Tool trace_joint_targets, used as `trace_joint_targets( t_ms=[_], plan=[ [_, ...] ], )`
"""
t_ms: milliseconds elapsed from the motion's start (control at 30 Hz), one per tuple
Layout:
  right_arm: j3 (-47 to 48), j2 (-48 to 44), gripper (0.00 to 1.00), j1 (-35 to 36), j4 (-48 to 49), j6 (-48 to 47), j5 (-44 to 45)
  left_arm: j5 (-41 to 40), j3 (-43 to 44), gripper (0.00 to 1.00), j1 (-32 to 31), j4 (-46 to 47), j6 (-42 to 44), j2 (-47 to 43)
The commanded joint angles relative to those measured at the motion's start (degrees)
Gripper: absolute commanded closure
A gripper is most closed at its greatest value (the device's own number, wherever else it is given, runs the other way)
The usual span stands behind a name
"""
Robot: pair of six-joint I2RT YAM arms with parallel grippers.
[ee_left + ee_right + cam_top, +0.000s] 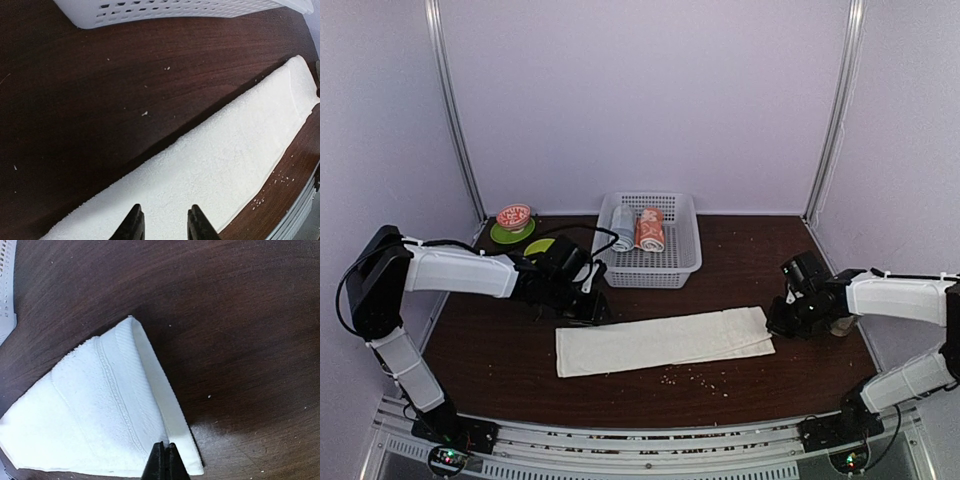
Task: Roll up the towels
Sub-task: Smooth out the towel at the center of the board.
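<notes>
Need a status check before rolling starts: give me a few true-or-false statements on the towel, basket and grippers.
1. The cream towel lies flat as a long strip on the table. True.
2. The basket is empty. False: it holds a grey-blue roll and an orange roll.
3. The right gripper is shut on the towel's right end. True.
4. The left gripper is shut. False: its jaws stand apart over the towel.
</notes>
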Motion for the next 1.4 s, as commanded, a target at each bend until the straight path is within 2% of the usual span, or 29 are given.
trace_joint_targets(
  t_ms=[0,300,733,1000,1367],
  plan=[
    [2.0,-2.9,1.0,0.1,-3.9,-2.2,-0.3,0.1,-0.9,0.69,-0.2,2.5,-0.6,-0.2],
    [0.9,-7.8,1.0,0.1,-11.9,-5.8,-2.5,0.3,-1.3,0.69,-0.2,3.2,-1.2,0.3],
    [-6.9,-4.5,1.0,0.2,-7.9,-5.3,-9.4,1.7,-2.1,0.69,-0.2,4.5,-1.9,2.9],
    [-6.3,-6.1,1.0,0.2,-11.2,-6.8,-12.7,2.5,-3.7,0.71,-0.3,6.4,-3.5,5.3],
    [-6.8,-8.2,1.0,0.2,-16.2,-10.9,-19.5,0.7,-4.1,0.9,-0.3,5.4,-4.0,6.8]
  ],
)
